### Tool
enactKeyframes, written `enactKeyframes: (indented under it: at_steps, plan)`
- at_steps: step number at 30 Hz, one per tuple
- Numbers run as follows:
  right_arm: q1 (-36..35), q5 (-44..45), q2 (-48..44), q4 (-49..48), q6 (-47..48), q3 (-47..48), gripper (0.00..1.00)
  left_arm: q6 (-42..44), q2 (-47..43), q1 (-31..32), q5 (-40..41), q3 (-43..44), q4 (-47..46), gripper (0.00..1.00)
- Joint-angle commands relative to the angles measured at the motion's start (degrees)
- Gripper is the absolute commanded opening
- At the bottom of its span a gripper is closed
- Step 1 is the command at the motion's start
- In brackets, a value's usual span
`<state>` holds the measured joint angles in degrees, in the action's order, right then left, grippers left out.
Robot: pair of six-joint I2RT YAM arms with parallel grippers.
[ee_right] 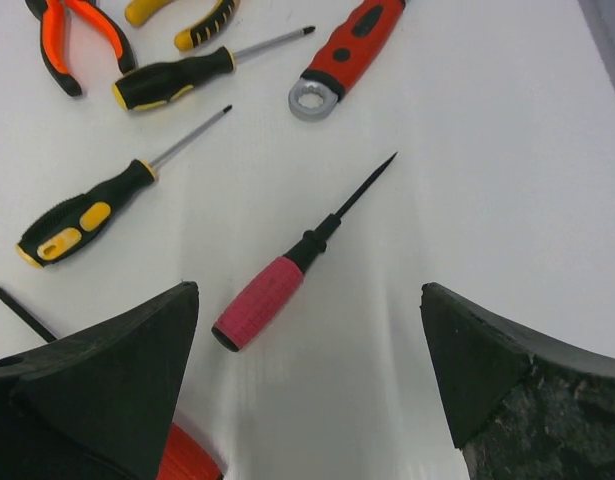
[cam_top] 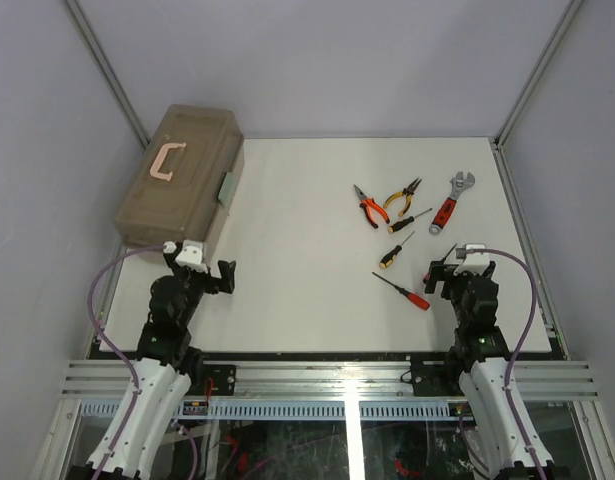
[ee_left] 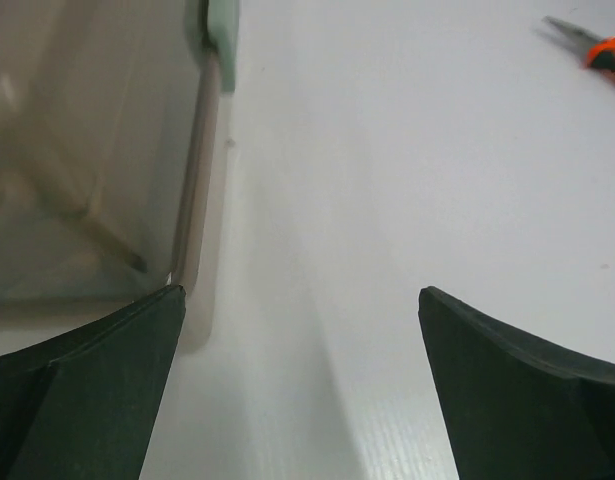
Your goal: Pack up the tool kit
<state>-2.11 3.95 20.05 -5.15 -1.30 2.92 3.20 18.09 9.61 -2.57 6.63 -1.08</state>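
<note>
The tool kit's tan toolbox (cam_top: 187, 190) lies shut at the far left, with a pink handle (cam_top: 167, 161) and a pale green latch (cam_top: 227, 187). My left gripper (cam_top: 223, 276) hangs open just off its near corner; the left wrist view shows the box wall (ee_left: 87, 150) beside my left gripper (ee_left: 300, 292). Orange pliers (cam_top: 369, 209), yellow pliers (cam_top: 402, 198), a red wrench (cam_top: 452, 203), two black-and-yellow screwdrivers (cam_top: 395, 250) and a red screwdriver (cam_top: 403, 292) lie at right. My right gripper (ee_right: 309, 288) is open over a pink-handled awl (ee_right: 262, 300), not touching it.
Grey walls enclose the white table (cam_top: 297, 250) on three sides. A metal rail (cam_top: 327, 375) runs along the near edge by the arm bases. In the right wrist view the red screwdriver's handle (ee_right: 184, 457) sits under the left finger.
</note>
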Motion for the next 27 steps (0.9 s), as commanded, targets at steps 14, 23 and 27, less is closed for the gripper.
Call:
enactKeyframes:
  at_steps: [14,23,27]
  plan:
    - [0.18,9.15,24.37,25.43,-19.35,38.6,0.99,2.1,40.72,-1.25,5.01,60.24,22.38,1.0]
    - [0.2,-6.27,40.15,27.17,-23.46,51.54,0.99,-2.24,70.08,-19.16,-8.5,90.81,29.75,1.0]
    - [0.18,-8.71,41.04,27.64,-23.05,53.4,0.99,-2.27,77.83,-21.83,-5.17,96.94,33.58,1.0]
